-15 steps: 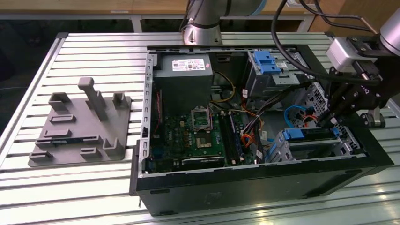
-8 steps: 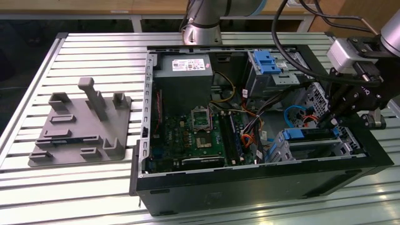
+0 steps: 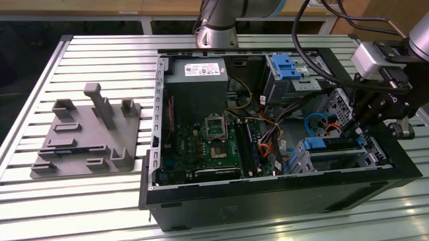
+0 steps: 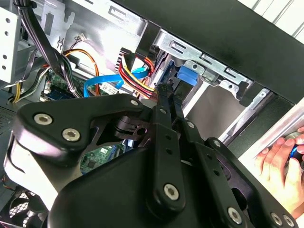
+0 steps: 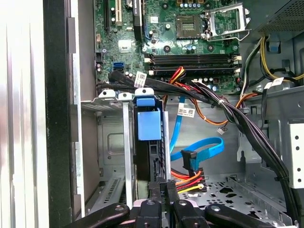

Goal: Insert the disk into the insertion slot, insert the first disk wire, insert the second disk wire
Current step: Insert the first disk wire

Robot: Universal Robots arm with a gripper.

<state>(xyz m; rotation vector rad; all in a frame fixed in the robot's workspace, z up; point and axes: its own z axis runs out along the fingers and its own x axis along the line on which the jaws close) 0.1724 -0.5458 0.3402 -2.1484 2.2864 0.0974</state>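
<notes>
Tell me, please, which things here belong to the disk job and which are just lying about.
Job: gripper, disk, insertion slot, blue data cable, red-and-yellow power wires.
Lying about: grey fixture plate, power supply, motherboard, person's hand.

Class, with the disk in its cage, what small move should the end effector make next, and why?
Probably finish opening and draw back a little from the disk: it already sits in the insertion slot, and the red-yellow wires end at the end effector, while the plug of the blue cable lies apart from it.
</notes>
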